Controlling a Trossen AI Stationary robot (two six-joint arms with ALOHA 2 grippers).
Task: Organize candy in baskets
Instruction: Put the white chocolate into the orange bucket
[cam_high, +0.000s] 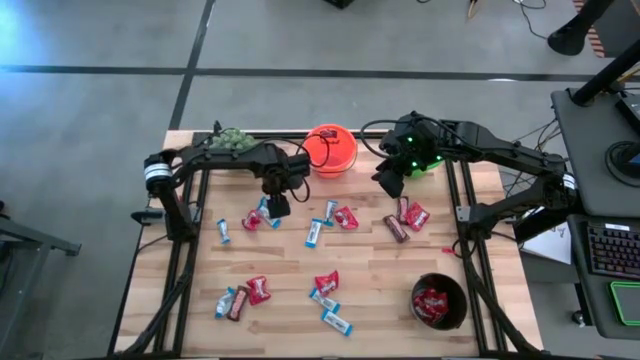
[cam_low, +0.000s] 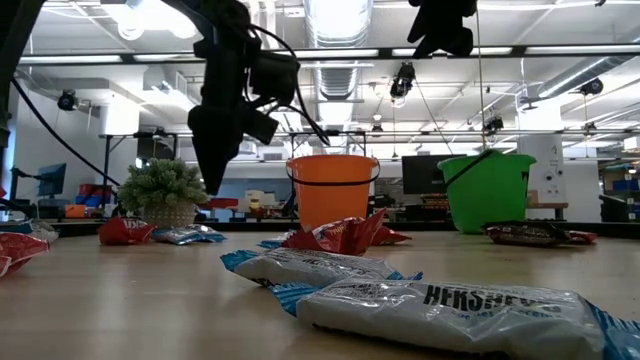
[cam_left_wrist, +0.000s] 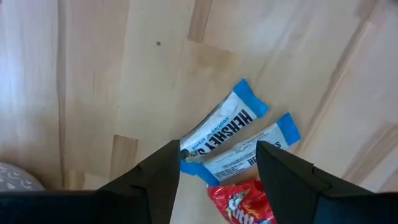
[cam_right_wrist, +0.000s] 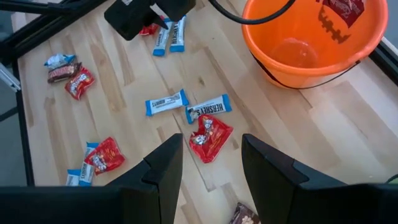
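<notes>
Your left gripper (cam_left_wrist: 214, 171) hangs open and empty just above two blue-and-white bars (cam_left_wrist: 217, 134) lying side by side, a red packet (cam_left_wrist: 245, 205) touching them. Drop straight down so the fingers straddle only one bar, then carry it to the orange basket (cam_high: 331, 149) nearby. Your right gripper (cam_right_wrist: 211, 158), also open and empty, waits high over the table, left of the green basket (cam_low: 487, 190).

Left arm reaches in from counter's left edge, elbow bent, wrist angled down; left hand (cam_high: 277, 205) hangs low over counter, fingers (cam_left_wrist: 163, 177) spread, nothing between them. Right arm stretches from right side toward back centre; right hand (cam_high: 388, 182) held higher, tilted down, fingers (cam_right_wrist: 165, 163) parted, empty.
</notes>
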